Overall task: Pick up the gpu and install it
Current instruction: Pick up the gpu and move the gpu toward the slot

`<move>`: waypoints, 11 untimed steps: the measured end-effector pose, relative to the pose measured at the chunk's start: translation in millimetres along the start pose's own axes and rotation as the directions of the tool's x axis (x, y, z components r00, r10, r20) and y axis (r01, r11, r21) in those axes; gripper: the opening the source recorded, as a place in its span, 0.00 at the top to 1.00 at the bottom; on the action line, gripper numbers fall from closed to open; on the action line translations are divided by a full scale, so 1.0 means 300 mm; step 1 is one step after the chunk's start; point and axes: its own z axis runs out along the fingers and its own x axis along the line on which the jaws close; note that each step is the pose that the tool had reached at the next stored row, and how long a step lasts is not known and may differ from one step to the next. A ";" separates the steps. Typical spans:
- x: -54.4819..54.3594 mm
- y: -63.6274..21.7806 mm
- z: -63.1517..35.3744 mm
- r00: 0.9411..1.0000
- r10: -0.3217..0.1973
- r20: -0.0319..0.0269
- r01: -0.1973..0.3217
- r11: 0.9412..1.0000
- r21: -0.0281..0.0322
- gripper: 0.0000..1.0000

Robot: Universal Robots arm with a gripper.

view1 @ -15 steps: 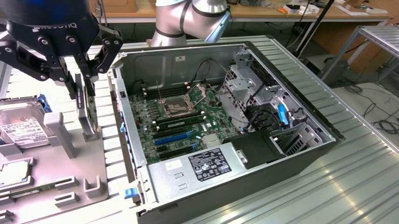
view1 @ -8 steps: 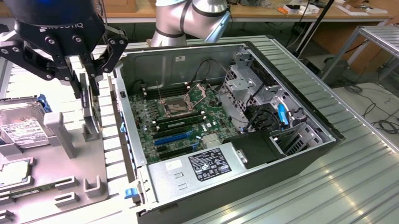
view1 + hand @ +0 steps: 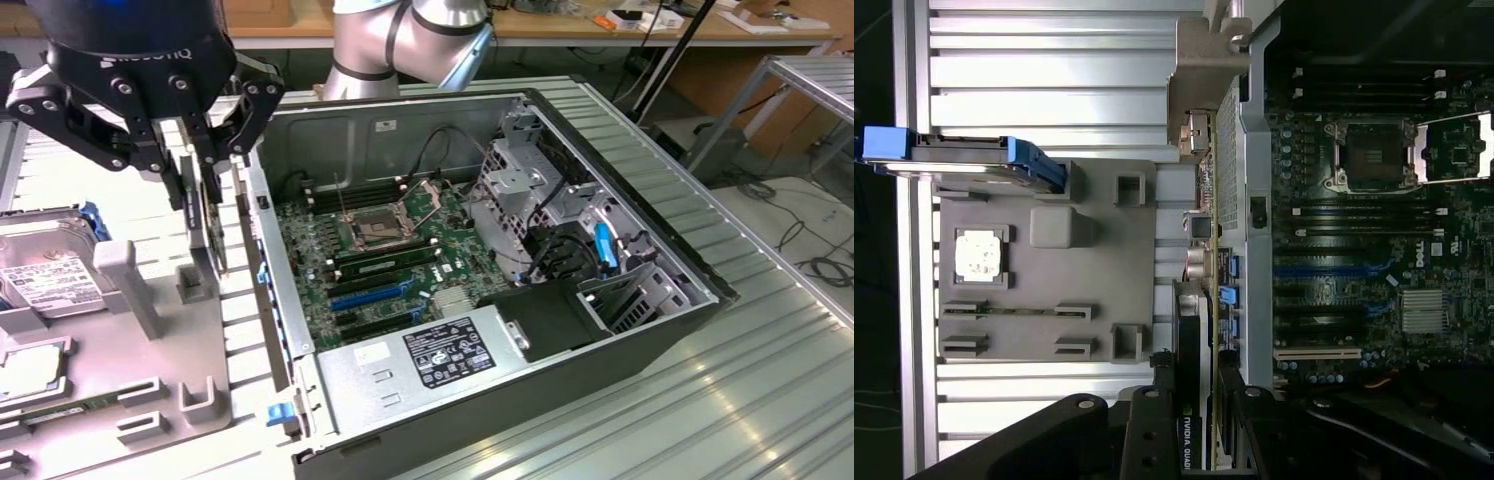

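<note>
The gpu (image 3: 211, 225) is a thin black-faced card seen edge-on, standing upright above the grey holder tray (image 3: 147, 340) just outside the open computer case. My gripper (image 3: 207, 175) comes down from above and is opening at the card's upper edge, one finger on each face. In the wrist view the gpu (image 3: 1190, 380) with its white lettering sits between the black fingers (image 3: 1152, 410) of the gripper (image 3: 1192, 400). Its lower end is close to a grey holder post (image 3: 198, 285); I cannot tell whether they touch. The motherboard (image 3: 400, 250) lies inside the case to the exterior view's right of the card.
The case wall (image 3: 274, 290) stands between the card and the motherboard's blue slots (image 3: 367, 297). A hard drive (image 3: 47, 275), a processor chip (image 3: 27, 370) and a memory stick (image 3: 67, 410) rest on the holder tray. A power supply (image 3: 447, 355) and drive cage (image 3: 534, 185) fill the case's near side.
</note>
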 end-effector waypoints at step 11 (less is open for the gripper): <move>-0.026 0.000 0.001 1.000 0.000 0.000 0.000 1.000 0.000 0.73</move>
